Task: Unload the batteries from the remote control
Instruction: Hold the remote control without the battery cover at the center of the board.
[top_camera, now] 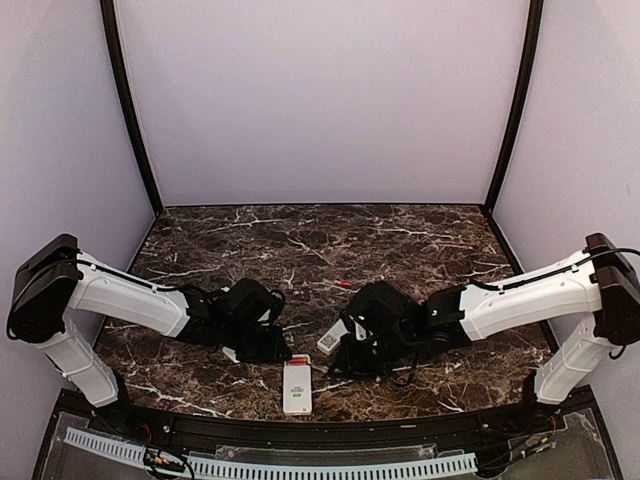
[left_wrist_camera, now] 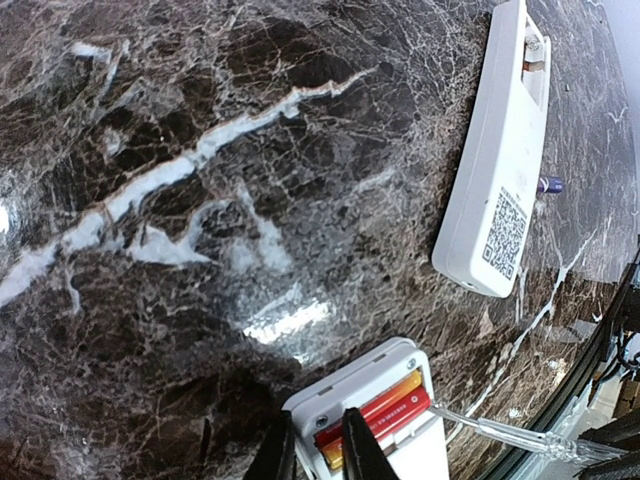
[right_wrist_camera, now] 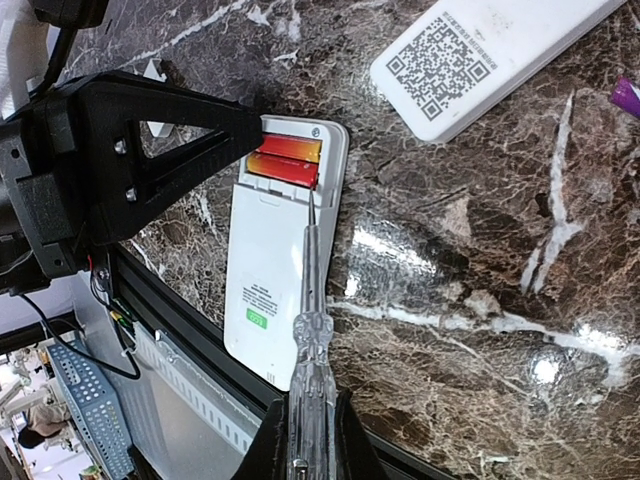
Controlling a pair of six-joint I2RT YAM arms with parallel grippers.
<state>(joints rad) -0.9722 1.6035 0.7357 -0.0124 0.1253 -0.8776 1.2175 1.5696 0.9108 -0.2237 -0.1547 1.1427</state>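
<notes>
Batteries [right_wrist_camera: 290,160] half behind left claw [left_wrist_camera: 318,430], screwdriver [right_wrist_camera: 305,330] cropped

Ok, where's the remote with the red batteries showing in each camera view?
Top external: open remote low centre, near edge.
Left wrist: open remote bottom centre.
Right wrist: open remote left of centre.
Shared landmark: QR-code remote beside it.
</notes>
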